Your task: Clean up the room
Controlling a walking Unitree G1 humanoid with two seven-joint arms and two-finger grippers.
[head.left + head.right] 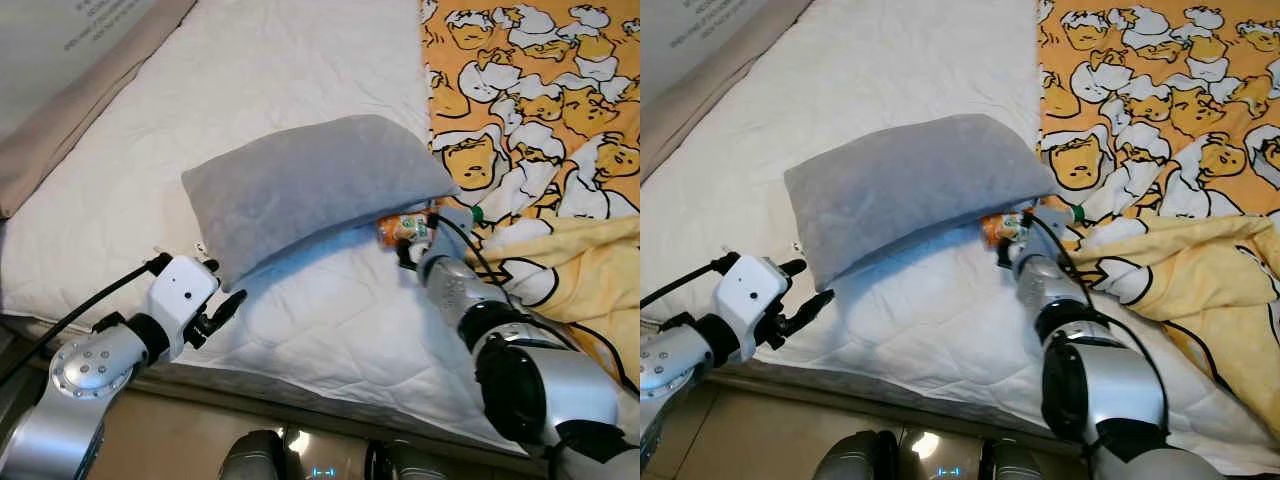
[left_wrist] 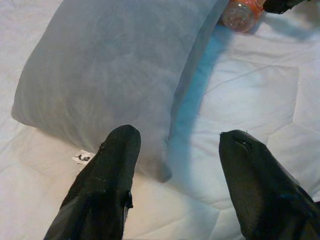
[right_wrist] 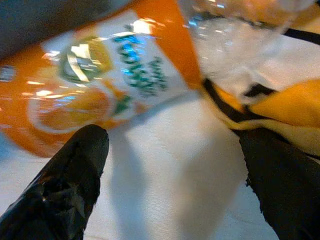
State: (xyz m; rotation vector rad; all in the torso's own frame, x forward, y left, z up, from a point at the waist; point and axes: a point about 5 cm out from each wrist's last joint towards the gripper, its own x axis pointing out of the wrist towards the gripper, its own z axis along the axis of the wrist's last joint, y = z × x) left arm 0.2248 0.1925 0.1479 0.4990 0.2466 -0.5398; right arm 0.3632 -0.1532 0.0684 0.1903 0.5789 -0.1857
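A white quilted mattress (image 1: 330, 310) carries a grey pillow (image 1: 310, 185), lying flat, and a yellow cartoon-print blanket (image 1: 540, 110) bunched along the robot's right. A plastic bottle (image 1: 405, 227) with an orange label lies on its side on the mattress, one end tucked under the pillow's edge, the other end touching the blanket. The right gripper (image 3: 172, 165) is at the bottle: its jaws stand wide, both fingers (image 3: 75, 175) resting low over the sheet, the bottle's label just beyond the tips and not between them. No contact between fingers and bottle can be confirmed; the wrist picture is blurred. A fold of blanket lies beside the far finger. The left gripper (image 2: 175, 165) is at the pillow's near corner, jaws wide. One finger overlaps the pillow's edge by a small white tag (image 2: 82, 158); the other is over bare sheet. The pillow's corner sits between the tips, ungripped. Ahead of these jaws, past the pillow, the bottle's end is visible.
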